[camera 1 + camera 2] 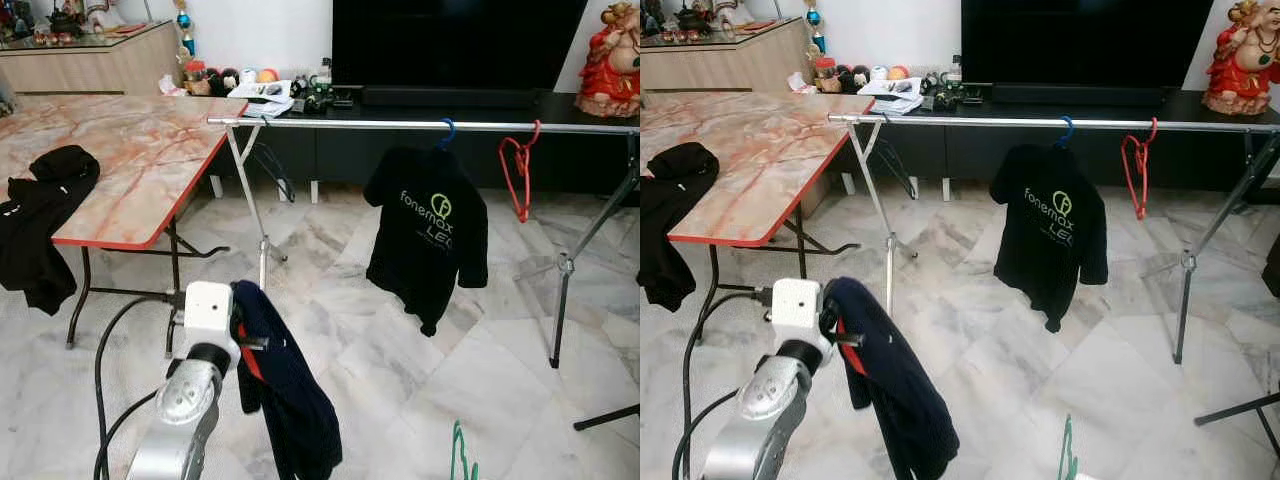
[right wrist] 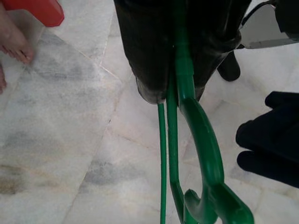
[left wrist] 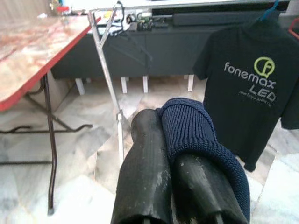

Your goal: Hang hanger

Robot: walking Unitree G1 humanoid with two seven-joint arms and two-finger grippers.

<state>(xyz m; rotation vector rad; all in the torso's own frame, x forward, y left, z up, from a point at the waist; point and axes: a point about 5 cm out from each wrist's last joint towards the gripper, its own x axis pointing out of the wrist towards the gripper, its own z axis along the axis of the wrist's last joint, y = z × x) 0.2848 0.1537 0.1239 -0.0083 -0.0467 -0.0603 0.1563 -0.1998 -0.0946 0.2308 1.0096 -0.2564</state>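
- Over the marble floor (image 1: 400, 360), in the head views, the left arm (image 1: 185, 410) reached forward, and a navy knitted garment (image 1: 285, 385) hung down from its end.
- Seen from the left wrist, the two black fingers (image 3: 145, 177) of the left gripper (image 3: 170, 186) lay close together, and the ribbed navy cloth was wrapped over one of them; a bit of red showed inside the garment in the head views, but it could not be told what it was.
- Seen from the right wrist, the right gripper (image 2: 180, 91) pointed down to the floor, its fingers (image 2: 149, 56) clamped on a green hanger (image 2: 196, 140); the tip of this hanger also appeared at the lower edge of the head views, near the right side.
- Beyond the left arm stood a metal clothes rail (image 1: 400, 124) on crossed legs, in front of a dark TV cabinet (image 1: 450, 105).
- On the rail hung a black T-shirt (image 1: 427, 235) with the print "fonemax LED" on a blue hanger (image 1: 447, 132), and just beside it an empty red hanger (image 1: 520, 170).
- At the robot's left stood a worktop (image 1: 130, 150) with a marble pattern and a red edge, and a black garment (image 1: 40, 220) lay over its near side.
- A person's bare foot (image 2: 11, 39) was on the floor in the right wrist view.
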